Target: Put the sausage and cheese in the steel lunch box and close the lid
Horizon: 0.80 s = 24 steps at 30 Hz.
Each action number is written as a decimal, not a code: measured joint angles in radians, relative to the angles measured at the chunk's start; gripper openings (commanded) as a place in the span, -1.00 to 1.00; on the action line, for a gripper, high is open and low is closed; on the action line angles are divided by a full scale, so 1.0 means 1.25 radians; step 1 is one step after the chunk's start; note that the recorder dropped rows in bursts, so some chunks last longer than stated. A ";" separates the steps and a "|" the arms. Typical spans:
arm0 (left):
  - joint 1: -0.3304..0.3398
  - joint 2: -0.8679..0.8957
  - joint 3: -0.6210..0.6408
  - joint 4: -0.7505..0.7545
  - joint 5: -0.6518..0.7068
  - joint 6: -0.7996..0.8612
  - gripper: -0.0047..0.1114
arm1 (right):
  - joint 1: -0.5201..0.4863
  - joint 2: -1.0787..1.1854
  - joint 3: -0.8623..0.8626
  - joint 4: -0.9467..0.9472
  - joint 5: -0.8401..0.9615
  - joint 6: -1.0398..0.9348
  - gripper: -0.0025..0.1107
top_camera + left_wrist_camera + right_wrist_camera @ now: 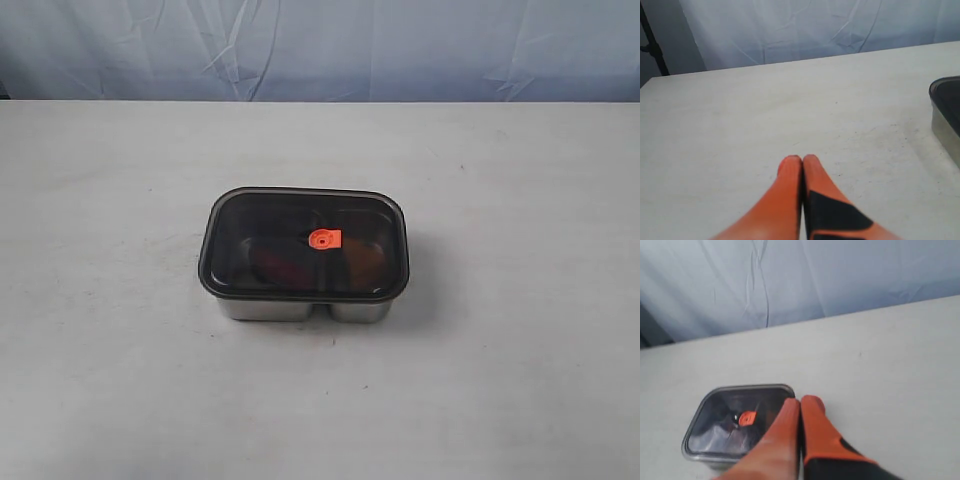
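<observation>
Exterior view | lid (270,215) is sitting on steel lunch box (300,309) | sausage (278,266) is showing dimly, 8 o'clock of valve tab (325,240) | left pincer (802,159), right pincer (800,401) are hovering closed, empty

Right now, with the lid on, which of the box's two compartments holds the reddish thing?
The left compartment in the exterior view: through the dark lid a dim reddish sausage shows there. The right compartment holds a duller orange-brown shape, the cheese.

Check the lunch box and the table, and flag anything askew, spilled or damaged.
Nothing stands out. The lid sits flat and square on the steel lunch box, its orange valve tab at centre, and nothing is spilled on the table around it.
</observation>
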 measured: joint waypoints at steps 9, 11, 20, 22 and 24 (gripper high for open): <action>0.000 0.000 0.049 -0.005 -0.015 0.056 -0.92 | -0.152 -0.189 0.226 0.034 -0.142 -0.016 -0.97; 0.000 0.000 0.049 -0.005 -0.016 0.056 -0.92 | -0.179 -0.229 0.301 0.059 -0.207 -0.016 -0.97; 0.000 -0.001 0.049 -0.004 -0.019 0.056 -0.92 | -0.259 -0.282 0.527 0.185 -0.357 -0.018 -0.97; 0.000 -0.001 0.049 -0.004 -0.019 0.056 -0.92 | -0.263 -0.282 0.528 0.192 -0.326 -0.018 -0.97; 0.000 -0.001 0.049 -0.002 -0.019 0.056 -0.92 | -0.266 -0.282 0.528 0.194 -0.308 -0.018 -0.97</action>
